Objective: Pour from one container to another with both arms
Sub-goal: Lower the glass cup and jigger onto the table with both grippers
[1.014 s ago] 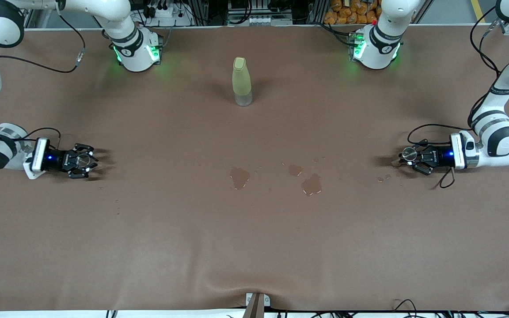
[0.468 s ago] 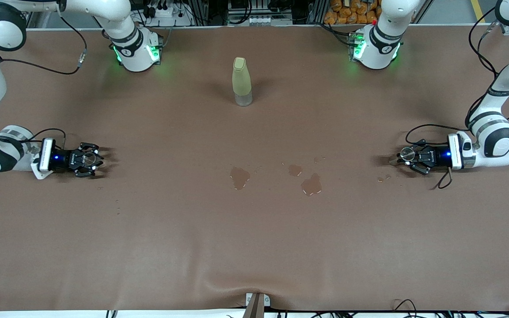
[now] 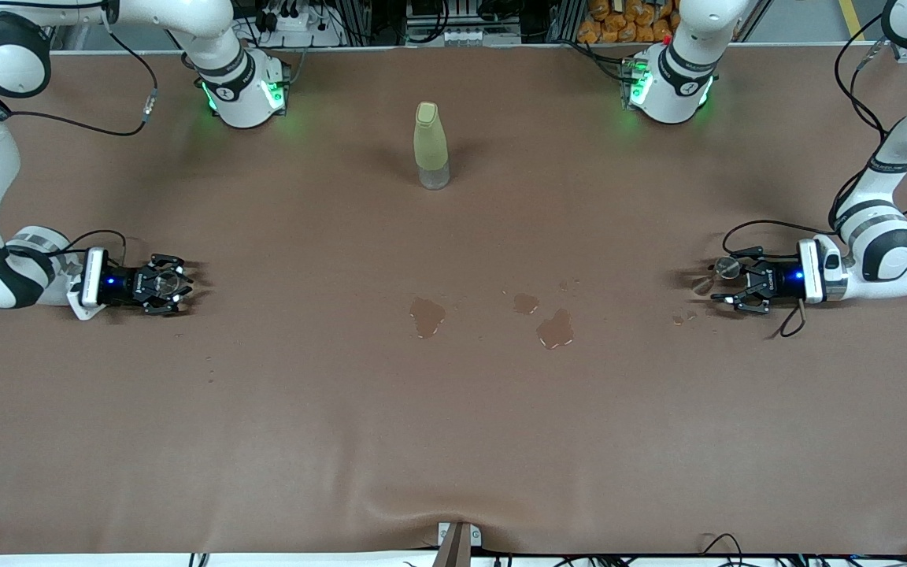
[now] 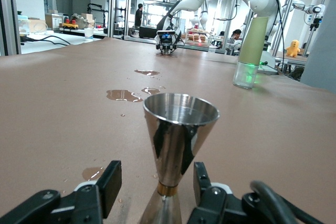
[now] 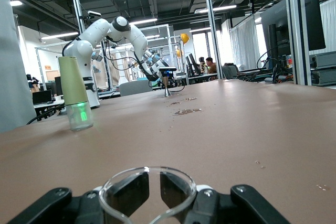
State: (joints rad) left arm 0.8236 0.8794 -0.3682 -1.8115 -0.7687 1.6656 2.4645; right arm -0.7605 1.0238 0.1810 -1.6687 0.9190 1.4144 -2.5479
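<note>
At the right arm's end of the worktop (image 3: 453,441), the right end effector (image 3: 178,282) sat low, clamped narrow on a clear glass (image 5: 148,192). The glass looked empty. If you lifted it fast, smooth glass could slip in so small a grip.

Between the two arm bases stood a tall yellow-green bottle (image 3: 431,146), upright and capped, well apart from both arms. You could not tell how full it was.

Nearer the front camera than the bottle, several puddles (image 3: 554,329) lay on the worktop. Liquid had already missed a container, and more could follow if either vessel tilted away from the other's mouth.

At the left arm's end, the left end effector (image 3: 720,282) was low with its fingers spread wide either side of a metal measuring cup (image 4: 180,135), not touching it. The cup stood free on the worktop, wide at the top and pinched at the waist. Whether it held liquid was unclear. A brush from either finger could topple it.
</note>
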